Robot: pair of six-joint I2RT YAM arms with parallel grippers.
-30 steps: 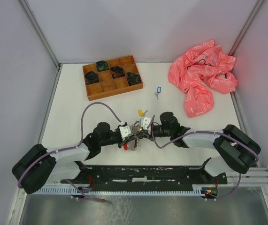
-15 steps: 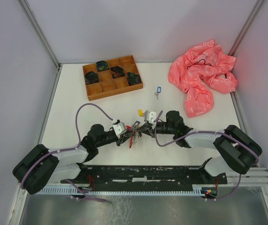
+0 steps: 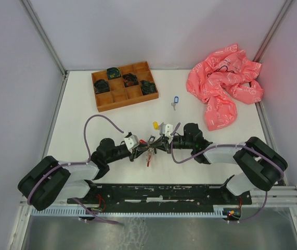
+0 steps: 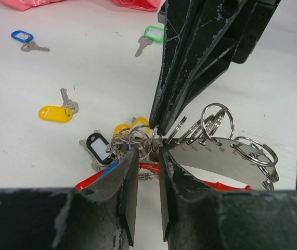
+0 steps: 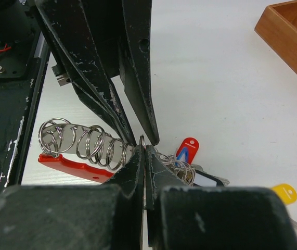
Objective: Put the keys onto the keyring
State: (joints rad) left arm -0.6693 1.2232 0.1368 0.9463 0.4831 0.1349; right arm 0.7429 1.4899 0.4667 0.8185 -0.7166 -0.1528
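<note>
The keyring, a metal bar carrying several thin rings with a red plastic loop under it, sits low over the table between my two grippers, seen as a small bunch. My right gripper is shut on one thin ring at the bunch's end. My left gripper faces it from the other side, jaws slightly apart, its fingertips straddling that same ring without pinching it. Tagged keys hang on the bunch. Loose keys lie on the table: a yellow-tagged one, a blue-tagged one and a green-tagged one.
A wooden compartment tray holding dark items stands at the back left. A crumpled pink cloth lies at the back right. A black rail runs along the near edge behind the arm bases.
Both grippers and the bunch have shifted a little away from the near edge. My left jaws have parted slightly. The right jaws stay shut.
</note>
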